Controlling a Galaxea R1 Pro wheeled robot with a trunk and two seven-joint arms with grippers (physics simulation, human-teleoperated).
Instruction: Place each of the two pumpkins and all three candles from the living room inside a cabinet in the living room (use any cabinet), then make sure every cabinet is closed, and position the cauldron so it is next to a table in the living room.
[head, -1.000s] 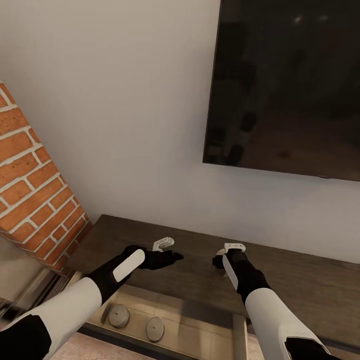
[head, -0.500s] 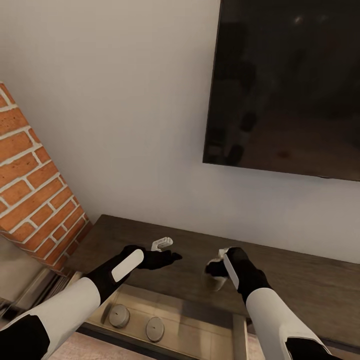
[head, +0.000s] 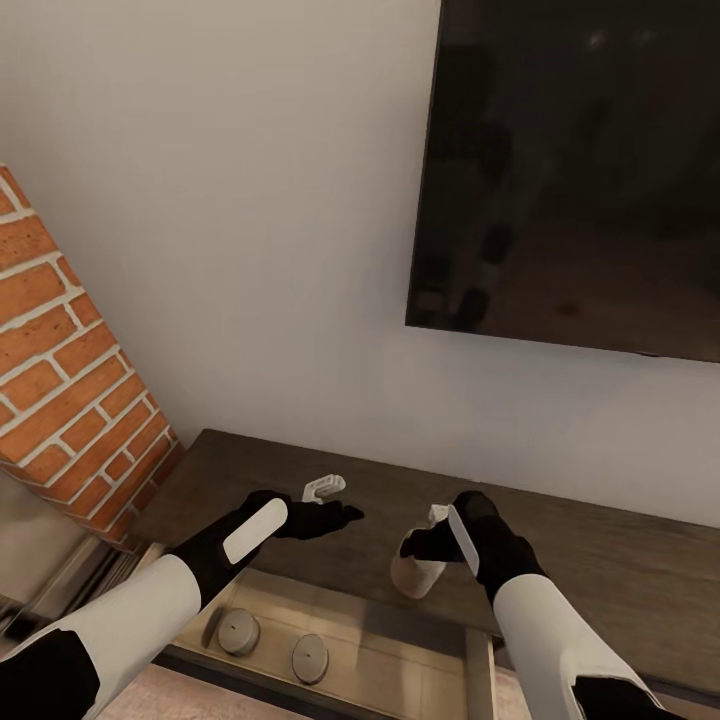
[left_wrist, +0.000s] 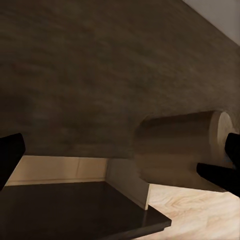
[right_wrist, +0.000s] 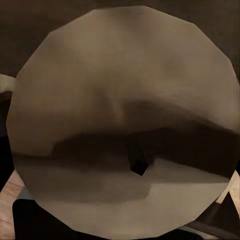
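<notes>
We have the third candle (head: 415, 572) pinched in the right gripper (head: 432, 545), low and just right of centre in the head view, hanging tilted over the front edge of the cabinet (head: 600, 570). The right wrist view looks straight onto its flat round end (right_wrist: 125, 120), with the dark wick showing near the middle. To finish this step well, we judge we should carry it forward until it is wholly over the open drawer (head: 400, 660), lower it well inside before letting go, and set it clear of the drawer's right wall and the cabinet's top edge, so the drawer can slide shut afterwards.

The drawer stands pulled out at the bottom of the head view, its pale floor showing. Two candles (head: 238, 632) (head: 310, 657) already stand in its left part, just beside each other, with bare floor to their right.

The left gripper (head: 335, 500) hovers above the cabinet top, left of centre, its fingers (head: 322, 488) spread and holding nothing. In the left wrist view the candle lies at the right, over the drawer's corner.
</notes>
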